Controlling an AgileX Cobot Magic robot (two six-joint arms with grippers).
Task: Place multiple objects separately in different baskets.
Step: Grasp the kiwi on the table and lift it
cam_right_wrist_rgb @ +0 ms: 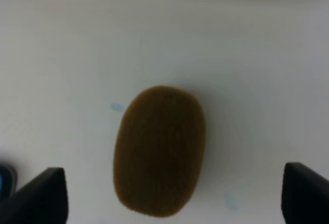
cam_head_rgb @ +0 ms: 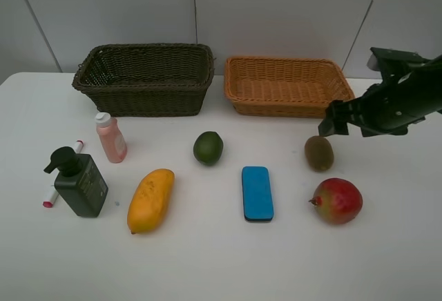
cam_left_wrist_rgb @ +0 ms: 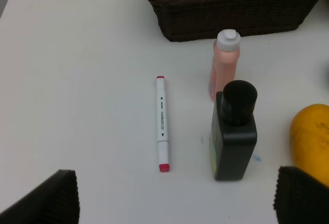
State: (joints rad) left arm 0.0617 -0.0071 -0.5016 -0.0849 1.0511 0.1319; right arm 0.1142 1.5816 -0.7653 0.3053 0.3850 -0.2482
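Nearest the front of the table [cam_head_rgb: 207, 266], on its right side, lay the red mango [cam_head_rgb: 337, 200]; just behind it lay the kiwi [cam_head_rgb: 319, 153], loose on the table and touching nothing. Just behind the kiwi, and above it, hung the right gripper [cam_head_rgb: 333, 125], spread wide and holding nothing.

The coming move, as I judged it, turned on this: the kiwi lay almost straight under that gripper, a little to its front. In the right wrist view it [cam_right_wrist_rgb: 160, 151] sat about midway between the two fingertips [cam_right_wrist_rgb: 43, 196], and its long axis ran across the line joining them. The jaws would therefore close over its narrower girth with no need to turn the wrist; a plain descent seemed enough.

The right arm came in from the right edge of the table, sloping down toward the middle with the wrist tipped at the table.

Beyond the gripper stood the tan basket [cam_head_rgb: 284, 87], near enough for a short carry; the dark basket [cam_head_rgb: 143, 80] stood well off to the left.

The left gripper [cam_left_wrist_rgb: 177, 178] did not show in the high view. Its own camera showed it wide and holding nothing over the marker [cam_left_wrist_rgb: 162, 124], the pump bottle [cam_left_wrist_rgb: 234, 131] and the pink bottle [cam_left_wrist_rgb: 225, 64], well apart from the kiwi; so the right arm was much the nearer.
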